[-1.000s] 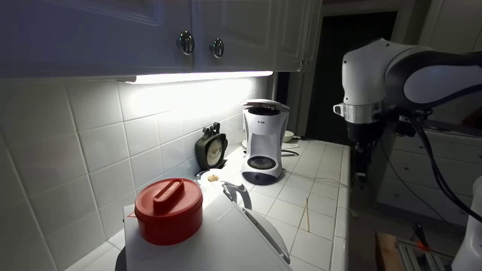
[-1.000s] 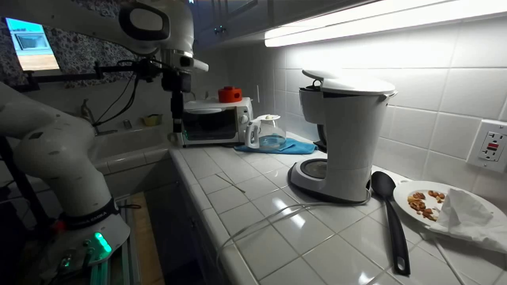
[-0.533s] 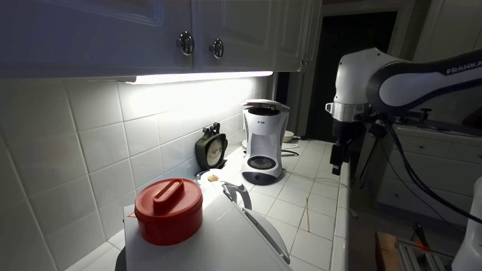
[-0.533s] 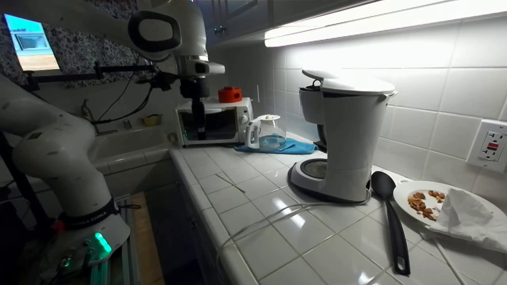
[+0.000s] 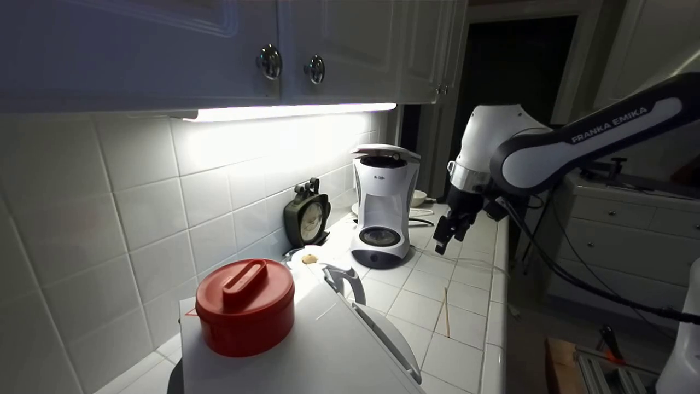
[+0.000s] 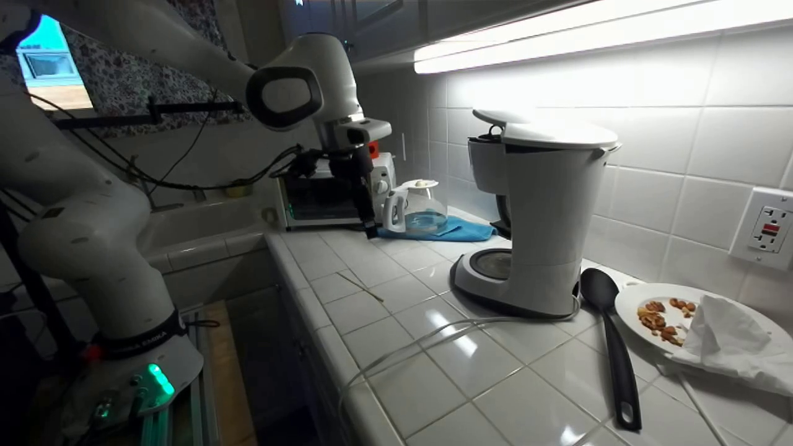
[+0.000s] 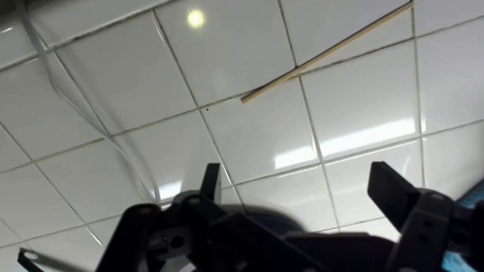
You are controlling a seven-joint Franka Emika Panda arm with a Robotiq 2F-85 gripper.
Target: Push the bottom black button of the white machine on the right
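The white machine (image 5: 391, 189) is a coffee maker standing upright on the tiled counter, and it also shows in an exterior view (image 6: 548, 229) from its side. Its dark base front carries a small round black button (image 5: 374, 258). My gripper (image 5: 449, 242) hangs tilted above the counter, apart from the machine and to its right in that view. In an exterior view the gripper (image 6: 370, 232) is by the glass carafe's handle. In the wrist view the jaws (image 7: 295, 173) are wide apart with nothing between them. A blurred dark curve behind them looks like the machine's base, partly hidden.
A glass carafe (image 6: 427, 207) stands on a blue cloth (image 6: 461, 229) near a white toaster oven (image 6: 384, 179) bearing a red pot (image 5: 246, 309). A thin stick (image 7: 302, 68) and a cord (image 7: 90, 117) lie on the counter. A dark clock (image 5: 309, 216) leans by the wall.
My gripper has moved from beyond the counter's edge to over the counter, lower and nearer the white machine, and has tilted. The machine has not moved.
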